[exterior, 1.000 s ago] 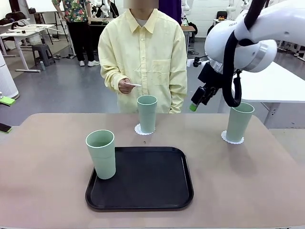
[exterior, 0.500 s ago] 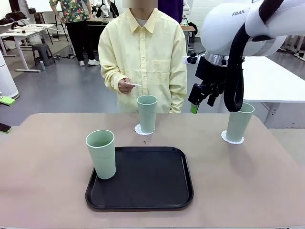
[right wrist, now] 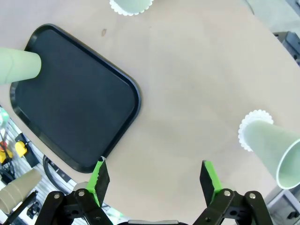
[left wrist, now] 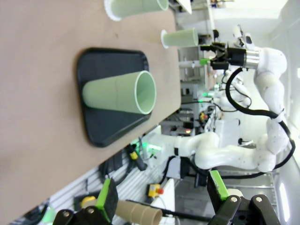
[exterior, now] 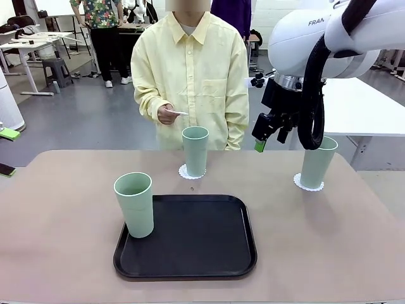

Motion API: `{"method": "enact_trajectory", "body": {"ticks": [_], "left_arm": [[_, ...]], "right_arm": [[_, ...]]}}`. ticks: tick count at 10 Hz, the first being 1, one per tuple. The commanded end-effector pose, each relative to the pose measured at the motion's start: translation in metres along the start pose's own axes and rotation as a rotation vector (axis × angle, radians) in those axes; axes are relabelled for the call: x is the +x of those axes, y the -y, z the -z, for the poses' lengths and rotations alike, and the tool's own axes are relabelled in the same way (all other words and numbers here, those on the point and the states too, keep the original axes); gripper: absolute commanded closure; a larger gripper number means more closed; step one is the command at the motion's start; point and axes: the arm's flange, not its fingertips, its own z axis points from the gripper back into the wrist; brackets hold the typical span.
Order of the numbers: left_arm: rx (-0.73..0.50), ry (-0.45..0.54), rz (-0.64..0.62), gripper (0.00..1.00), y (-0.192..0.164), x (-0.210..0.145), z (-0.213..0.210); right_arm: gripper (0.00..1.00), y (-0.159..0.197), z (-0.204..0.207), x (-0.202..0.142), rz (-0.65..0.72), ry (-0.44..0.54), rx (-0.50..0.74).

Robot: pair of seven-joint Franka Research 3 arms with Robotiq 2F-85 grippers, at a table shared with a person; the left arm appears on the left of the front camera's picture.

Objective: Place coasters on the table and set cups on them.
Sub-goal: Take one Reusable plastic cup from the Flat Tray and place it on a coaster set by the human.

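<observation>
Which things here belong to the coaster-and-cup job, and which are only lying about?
Job: three cups, two on coasters, one on the black tray; white disc in the person's hand, probably the third coaster.
Neither: my left gripper's fingers beyond the table's left edge.

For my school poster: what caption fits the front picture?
Two cups sit on coasters, a third is on the black tray, and a person stands opposite.

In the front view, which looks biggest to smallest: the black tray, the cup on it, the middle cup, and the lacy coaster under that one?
1. The tray.
2. The cup on the tray and the middle cup: the first looks bigger but stands nearer the camera, so unsure.
3. The coaster, smallest.
</observation>
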Motion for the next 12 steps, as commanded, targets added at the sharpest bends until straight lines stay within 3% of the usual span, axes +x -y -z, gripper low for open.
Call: {"method": "enact_trajectory", "body": {"ticks": [1, 6, 8, 10, 12], "left_arm": [[-0.02, 0.005, 0.017, 0.0, 0.0, 0.0, 0.0], [-0.02, 0.005, 0.017, 0.0, 0.0, 0.0, 0.0], [-0.02, 0.005, 0.017, 0.0, 0.0, 0.0, 0.0], [-0.02, 0.005, 0.017, 0.0, 0.0, 0.0, 0.0], [-0.02, 0.005, 0.017, 0.0, 0.0, 0.0, 0.0]], "right_arm": [[0.0, 0.001, 0.001, 0.001, -0.002, 0.012, -0.007], [0.0, 0.0, 0.0, 0.0, 0.0, 0.0, 0.0], [0.0, -0.012, -0.029, -0.071, 0.104, 0.118, 0.102], [0.0, 0.036, -0.049, -0.13, 0.213, 0.352, 0.423], [0.0, 0.089, -0.039, -0.182, 0.296, 0.541, 0.675]]}}
